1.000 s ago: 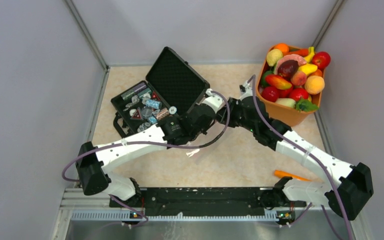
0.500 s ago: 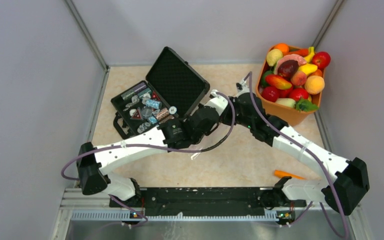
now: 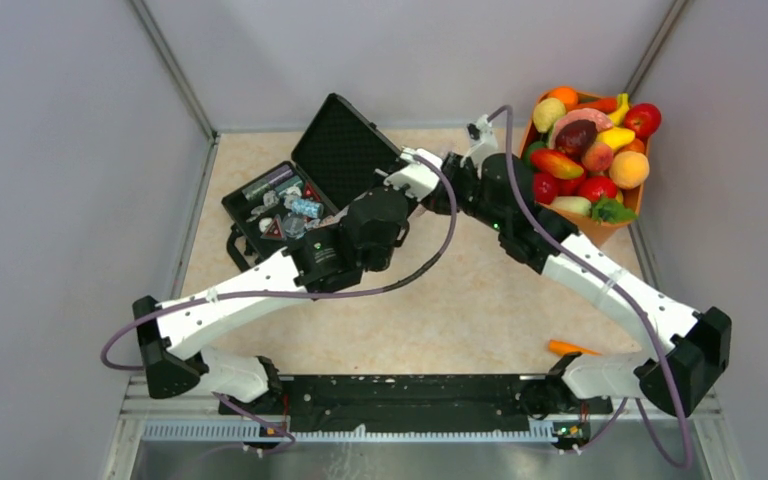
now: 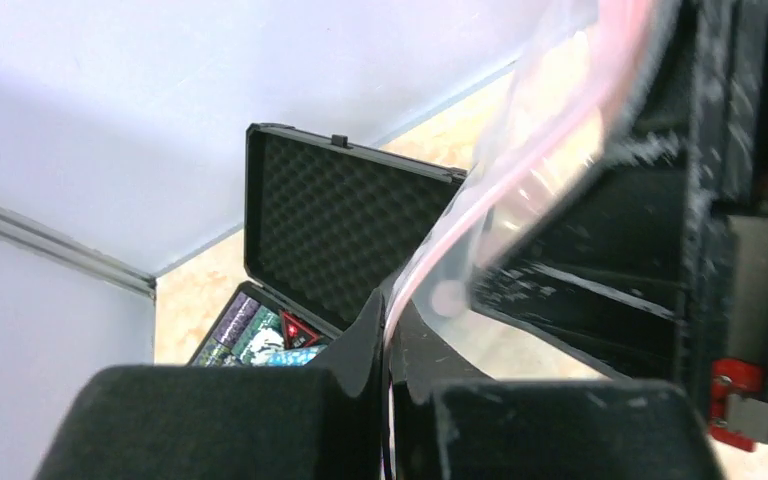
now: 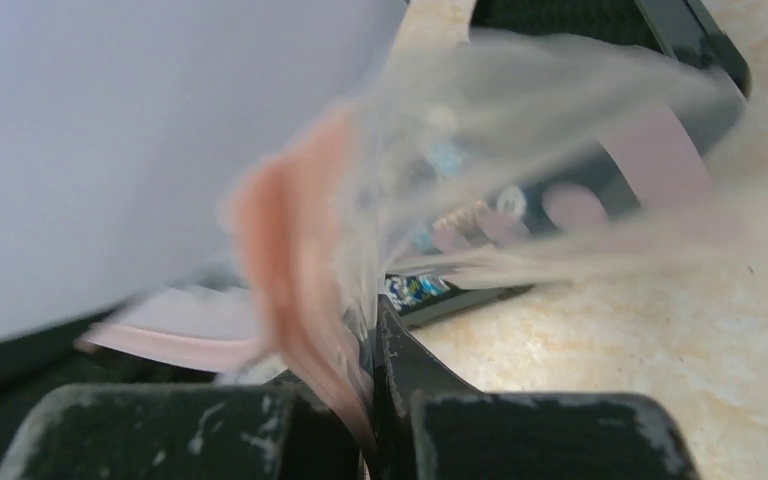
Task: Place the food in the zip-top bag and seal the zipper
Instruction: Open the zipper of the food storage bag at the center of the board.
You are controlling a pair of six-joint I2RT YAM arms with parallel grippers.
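While both arms meet over the far middle of the desk, a beige, marbled surface, the flat clear plastic zip-top bag with faint pink-red print is held between them. Its thin pink-red press-seal strip shows as a blurred band beside the right pincer, whose black fingers are clamped together on the film. The left pincer is likewise closed on the bag, the clear sheet and its pink band rising from between the fingertips. Whether the strip is pressed shut cannot be told. From above, the bag itself is hidden by the two wrists.

The small glossy plastic toy fruits and vegetables, among them red apples, a yellow piece, a peach and oranges, sit heaped in an orange plastic tub in the far right corner, just beside the right arm. An open black hard case with a foam-lined lid stands at the far left, small wrapped items in its tray, the left arm reaching across it. A lone orange stick lies near the right arm's base, well apart from the tub.
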